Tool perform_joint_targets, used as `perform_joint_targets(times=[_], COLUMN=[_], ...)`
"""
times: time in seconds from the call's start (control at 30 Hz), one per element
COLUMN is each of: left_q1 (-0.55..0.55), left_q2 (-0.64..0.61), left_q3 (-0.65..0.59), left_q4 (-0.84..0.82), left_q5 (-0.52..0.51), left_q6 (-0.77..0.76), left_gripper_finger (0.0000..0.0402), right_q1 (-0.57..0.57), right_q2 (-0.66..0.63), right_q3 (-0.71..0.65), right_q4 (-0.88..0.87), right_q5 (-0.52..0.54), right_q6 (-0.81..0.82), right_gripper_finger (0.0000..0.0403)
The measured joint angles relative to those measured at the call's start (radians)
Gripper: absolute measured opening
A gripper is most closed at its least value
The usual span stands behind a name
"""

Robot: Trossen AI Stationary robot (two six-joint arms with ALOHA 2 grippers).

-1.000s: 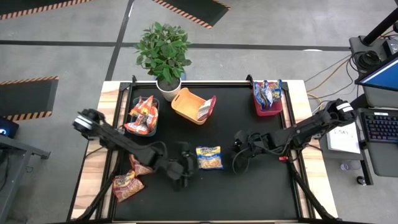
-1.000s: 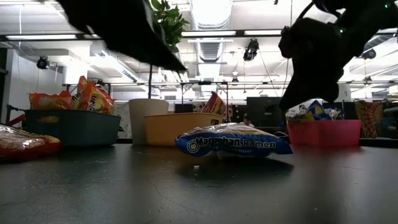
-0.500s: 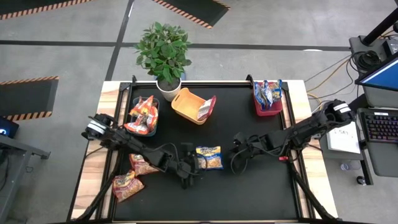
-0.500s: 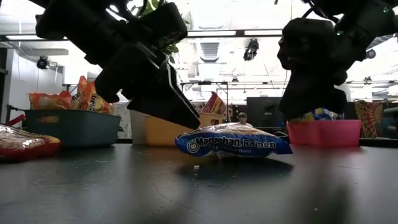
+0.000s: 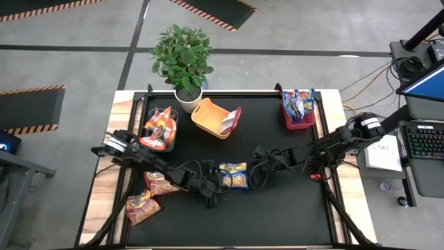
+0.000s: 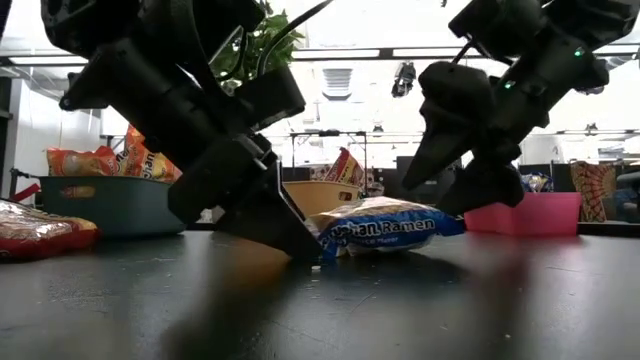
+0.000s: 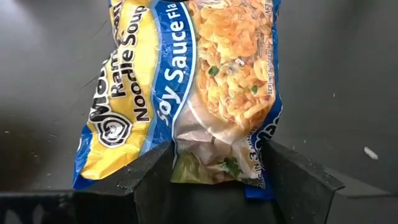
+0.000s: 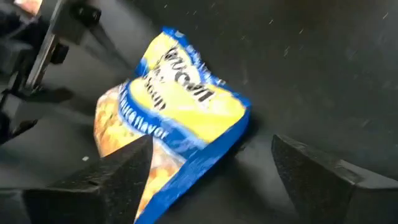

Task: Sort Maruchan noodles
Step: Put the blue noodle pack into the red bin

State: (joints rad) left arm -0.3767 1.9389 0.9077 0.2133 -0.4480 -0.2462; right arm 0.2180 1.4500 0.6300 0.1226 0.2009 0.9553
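Blue-and-yellow packet [image 5: 234, 176], soy sauce flavour, lies flat on the black counter [image 5: 277, 208], well in front of the orange bin [image 5: 211, 118].

High view. Left end effector [image 5: 220, 182] touches the packet's left edge; right end effector [image 5: 254, 175] sits just beside its right edge. Teal bin [image 5: 158, 129], left of the orange bin: several orange packets [image 5: 161, 125]. Orange bin: one pinkish-red packet [image 5: 232, 119] leaning on its right wall. Red bin [image 5: 299, 117], well right of the orange bin: blue packets [image 5: 299, 103]. Two loose orange-red packets [image 5: 149, 194] lie on the counter, in front of the teal bin. Potted plant [image 5: 182, 64] stands just behind the orange bin.

Low view. Left end effector [image 6: 300, 240] is at counter level, against the packet's [image 6: 385, 228] end; right end effector [image 6: 460, 175] hangs over its other end.

Left wrist view. Fingers [image 7: 149, 171] spread, straddling the near end of the packet [image 7: 186, 93], not yet closed on it.

Right wrist view. Fingers [image 8: 118, 168] wide apart, the packet [image 8: 174, 118] ahead of them, ungripped.

Judgement: pick-up of the blue packet in hand. Next move calls for the left fingers to close on the thin end, then lift and carry toward the red bin, where like packets sit; the crinkly film could slip.
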Motion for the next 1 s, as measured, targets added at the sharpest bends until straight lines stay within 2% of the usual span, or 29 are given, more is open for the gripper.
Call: perform_joint_targets(times=[0.2,0.37,0.57,0.67,1.0], left_q1=[0.005,0.007,0.008,0.008,0.008], left_q2=[0.016,0.017,0.018,0.019,0.02], left_q3=[0.002,0.001,0.0,0.0,-0.002], left_q4=[0.008,0.006,0.008,0.011,0.032], left_q5=[0.006,0.011,0.012,0.012,0.016], left_q6=[-0.018,-0.018,-0.018,-0.017,-0.005], left_gripper_finger=[0.0232,0.0232,0.0232,0.0232,0.0232], right_q1=[-0.036,-0.042,-0.042,-0.043,-0.048], right_q2=[0.016,0.088,0.215,0.262,0.311], right_q3=[0.001,0.0,0.0,0.0,0.014], right_q4=[0.059,0.137,0.442,0.56,0.599], right_q5=[-0.026,-0.051,-0.226,-0.275,-0.268], right_q6=[-0.045,-0.079,-0.122,-0.125,-0.12], right_gripper_finger=[0.0328,0.0325,0.032,0.0316,0.028])
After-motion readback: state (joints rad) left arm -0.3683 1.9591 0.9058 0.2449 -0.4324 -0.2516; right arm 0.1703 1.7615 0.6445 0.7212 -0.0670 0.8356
